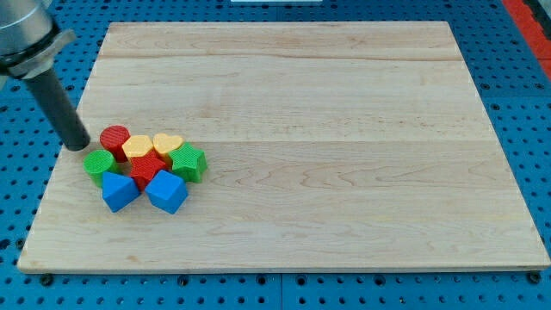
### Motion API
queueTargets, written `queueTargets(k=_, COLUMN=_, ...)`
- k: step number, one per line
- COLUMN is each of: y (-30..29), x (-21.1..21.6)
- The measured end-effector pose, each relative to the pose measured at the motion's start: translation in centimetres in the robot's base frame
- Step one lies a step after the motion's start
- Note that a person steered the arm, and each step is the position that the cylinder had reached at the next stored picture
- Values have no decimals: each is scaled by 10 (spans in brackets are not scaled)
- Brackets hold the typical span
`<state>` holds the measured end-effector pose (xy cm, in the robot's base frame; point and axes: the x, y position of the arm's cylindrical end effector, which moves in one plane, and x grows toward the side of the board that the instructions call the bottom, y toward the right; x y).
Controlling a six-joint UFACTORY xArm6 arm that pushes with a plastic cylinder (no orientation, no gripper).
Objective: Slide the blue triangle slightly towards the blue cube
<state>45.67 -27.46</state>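
Observation:
The blue triangle (pixel 119 190) lies at the bottom left of a tight cluster of blocks on the wooden board (pixel 344 129). The blue cube (pixel 167 191) sits just to its right with a narrow gap between them. My tip (pixel 77 144) rests at the board's left edge, above and to the left of the cluster. It is close to the red cylinder (pixel 114 139) and touches no block. It stands well above the blue triangle, with the green cylinder (pixel 99 162) between them.
The cluster also holds a yellow block (pixel 138 148), a yellow heart (pixel 168 143), a red star (pixel 148 168) and a green star (pixel 189 162). The board lies on a blue perforated table (pixel 26 215).

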Motion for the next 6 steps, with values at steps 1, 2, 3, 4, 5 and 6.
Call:
queueTargets(k=1, y=-21, x=28)
queueTargets(k=2, y=4, x=45)
queueTargets(k=3, y=26, x=60)
queueTargets(k=4, y=22, x=84)
queueTargets(k=5, y=26, x=90)
queueTargets(k=6, y=50, x=90)
